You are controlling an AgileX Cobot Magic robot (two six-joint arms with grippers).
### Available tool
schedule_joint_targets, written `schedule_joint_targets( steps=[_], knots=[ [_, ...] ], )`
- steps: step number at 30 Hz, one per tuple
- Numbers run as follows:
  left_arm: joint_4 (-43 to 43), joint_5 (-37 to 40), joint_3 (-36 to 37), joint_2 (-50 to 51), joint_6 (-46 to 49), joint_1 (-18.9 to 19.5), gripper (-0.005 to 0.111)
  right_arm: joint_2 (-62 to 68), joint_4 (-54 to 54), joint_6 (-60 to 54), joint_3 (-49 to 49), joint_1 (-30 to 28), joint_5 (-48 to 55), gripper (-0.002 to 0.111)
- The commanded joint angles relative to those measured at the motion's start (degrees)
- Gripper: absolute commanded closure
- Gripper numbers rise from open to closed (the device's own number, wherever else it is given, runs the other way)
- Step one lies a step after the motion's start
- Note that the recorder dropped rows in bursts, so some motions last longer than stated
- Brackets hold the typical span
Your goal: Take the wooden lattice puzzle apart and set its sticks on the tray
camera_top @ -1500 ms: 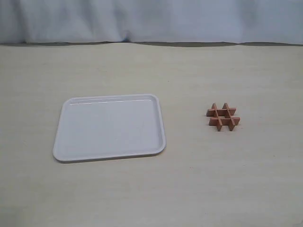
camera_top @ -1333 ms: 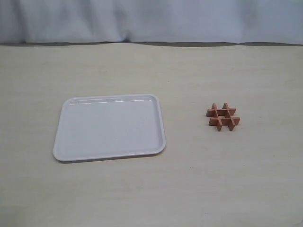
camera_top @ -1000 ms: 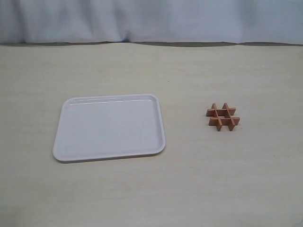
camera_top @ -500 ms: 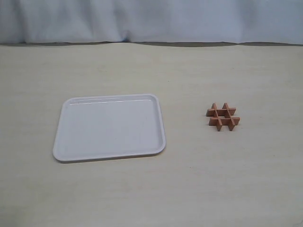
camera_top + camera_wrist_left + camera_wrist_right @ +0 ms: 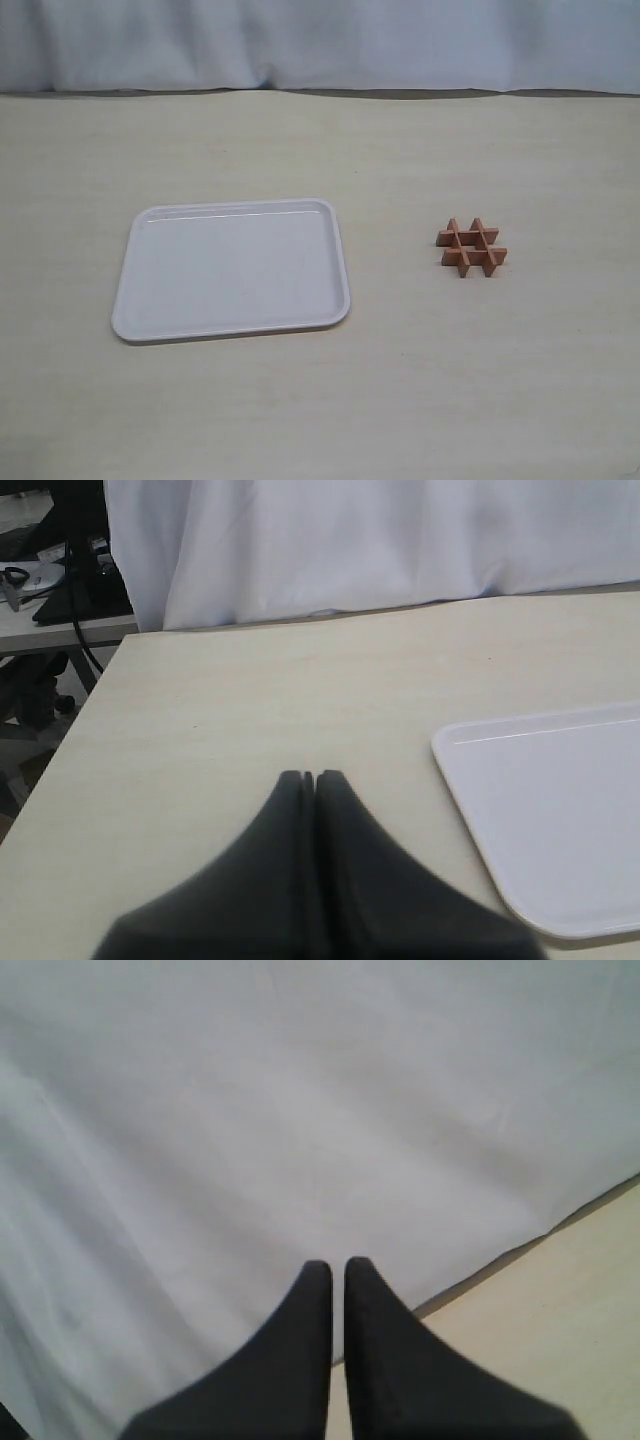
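Note:
The wooden lattice puzzle (image 5: pixel 471 247), a small reddish-brown hash of four interlocked sticks, lies assembled on the table right of centre in the exterior view. The white tray (image 5: pixel 231 269) lies flat and bare to its left; the left end of the tray (image 5: pixel 548 815) shows in the left wrist view. Neither arm appears in the exterior view. My left gripper (image 5: pixel 309 776) hovers over bare table beside the tray, its black fingers pressed together on nothing. My right gripper (image 5: pixel 337 1264) faces the white curtain, fingers almost touching with only a thin slit and nothing held. The puzzle is out of both wrist views.
A white curtain (image 5: pixel 320 45) hangs along the table's far edge. In the left wrist view the table's side edge (image 5: pixel 75 720) drops off, with dark equipment and cables (image 5: pixel 60 570) beyond it. Pale wood-grain tabletop (image 5: pixel 400 380) surrounds tray and puzzle.

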Motion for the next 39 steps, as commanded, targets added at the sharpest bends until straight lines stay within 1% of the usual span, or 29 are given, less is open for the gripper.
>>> schedule_joint_targets(
  steps=[1, 5, 11, 15, 16, 18, 25, 29, 31, 32, 34, 35, 36, 38, 39],
  knots=[
    [-0.2, -0.6, 0.1, -0.1, 0.1, -0.1, 0.107, 0.9, 0.0, -0.2, -2.7, -0.3, 0.5, 0.104],
    [-0.2, -0.6, 0.1, -0.1, 0.1, -0.1, 0.107, 9.6, 0.0, -3.2, -8.8, -0.3, 1.3, 0.104],
    [-0.2, -0.6, 0.1, -0.1, 0.1, -0.1, 0.107, 27.6, 0.0, -11.2, -16.7, -0.3, 2.5, 0.104],
    [-0.2, -0.6, 0.1, -0.1, 0.1, -0.1, 0.107, 40.5, 0.0, -19.0, -23.9, -0.3, 6.2, 0.104],
    [-0.2, -0.6, 0.1, -0.1, 0.1, -0.1, 0.107, 47.4, 0.0, -22.7, -27.4, -0.3, 8.8, 0.104],
    [-0.2, -0.6, 0.1, -0.1, 0.1, -0.1, 0.107, 53.9, 0.0, -23.7, -31.2, -0.3, 13.0, 0.104],
    [-0.2, -0.6, 0.1, -0.1, 0.1, -0.1, 0.107, 71.5, 0.0, -25.6, -42.3, -0.3, 27.4, 0.104],
    [-0.2, -0.6, 0.1, -0.1, 0.1, -0.1, 0.107, 80.1, -0.7, -29.0, -48.3, -0.3, 36.8, 0.104],
    [-0.2, -0.6, 0.1, -0.1, 0.1, -0.1, 0.107, 83.3, -5.2, -28.9, -51.4, -0.3, 40.4, 0.104],
    [-0.2, -0.6, 0.1, -0.1, 0.1, -0.1, 0.107, 85.3, -9.7, -27.1, -53.0, -0.3, 42.6, 0.104],
    [-0.2, -0.6, 0.1, -0.1, 0.1, -0.1, 0.107, 87.7, -17.9, -19.1, -55.5, -0.3, 44.9, 0.104],
    [-0.2, -0.6, 0.1, -0.1, 0.1, -0.1, 0.107, 89.4, -24.8, -12.1, -57.3, -0.3, 46.8, 0.104],
    [-0.2, -0.6, 0.1, -0.1, 0.1, -0.1, 0.107, 90.5, -29.5, -7.4, -58.3, -0.3, 48.2, 0.104],
    [-0.2, -0.6, 0.1, -0.1, 0.1, -0.1, 0.107, 93.0, -39.4, 1.1, -60.5, -0.3, 51.4, 0.104],
    [-0.2, -0.6, 0.1, -0.1, 0.1, -0.1, 0.107, 94.1, -42.2, 3.0, -61.0, -0.3, 52.2, 0.104]
  ],
)
